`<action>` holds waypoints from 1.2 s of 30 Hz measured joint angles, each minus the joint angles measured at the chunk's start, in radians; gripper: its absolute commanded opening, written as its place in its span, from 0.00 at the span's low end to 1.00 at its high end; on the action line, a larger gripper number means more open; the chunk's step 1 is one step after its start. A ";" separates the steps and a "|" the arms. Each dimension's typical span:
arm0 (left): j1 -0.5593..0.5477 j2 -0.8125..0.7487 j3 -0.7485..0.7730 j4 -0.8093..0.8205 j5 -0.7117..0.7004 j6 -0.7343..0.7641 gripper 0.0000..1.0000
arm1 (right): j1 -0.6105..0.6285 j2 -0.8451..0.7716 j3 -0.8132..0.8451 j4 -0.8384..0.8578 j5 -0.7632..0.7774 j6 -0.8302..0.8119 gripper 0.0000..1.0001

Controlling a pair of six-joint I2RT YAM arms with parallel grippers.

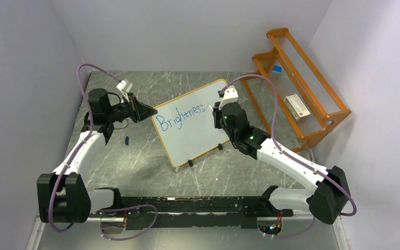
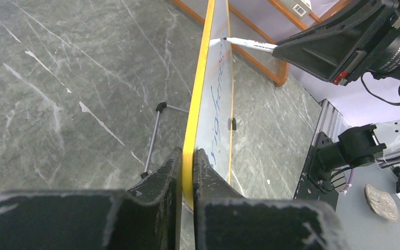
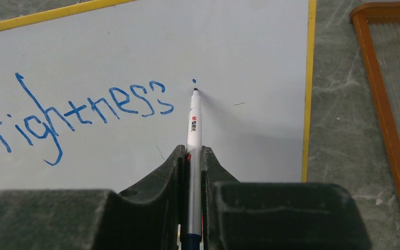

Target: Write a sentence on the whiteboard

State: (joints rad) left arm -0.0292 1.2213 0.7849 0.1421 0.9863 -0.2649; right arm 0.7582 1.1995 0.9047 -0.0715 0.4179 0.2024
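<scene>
On the marble table (image 1: 135, 156), an orange rack (image 1: 327, 125) at right — small white box (image 1: 297, 107) on it.

We see the whiteboard (image 1: 195, 133) standing tilted at the middle of the desk (image 1: 135, 166). Our left pincer (image 2: 187, 156) clamps its left edge. Our right pincer (image 3: 192, 152), before its right half, grips a marker (image 3: 194, 122), tip just under a dot to the right of the writing (image 1: 179, 115). A rack (image 1: 302, 86) stands right of the board, a box (image 1: 297, 107) inside. A small object (image 1: 127, 140) lies on the desk left of the board.
</scene>
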 measured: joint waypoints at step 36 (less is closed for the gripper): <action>0.000 0.000 0.000 0.000 0.000 0.000 0.05 | 0.000 -0.027 -0.021 -0.059 -0.005 0.030 0.00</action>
State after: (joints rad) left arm -0.0292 1.2213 0.7849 0.1417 0.9867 -0.2646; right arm 0.7582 1.1728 0.8841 -0.1303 0.4126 0.2325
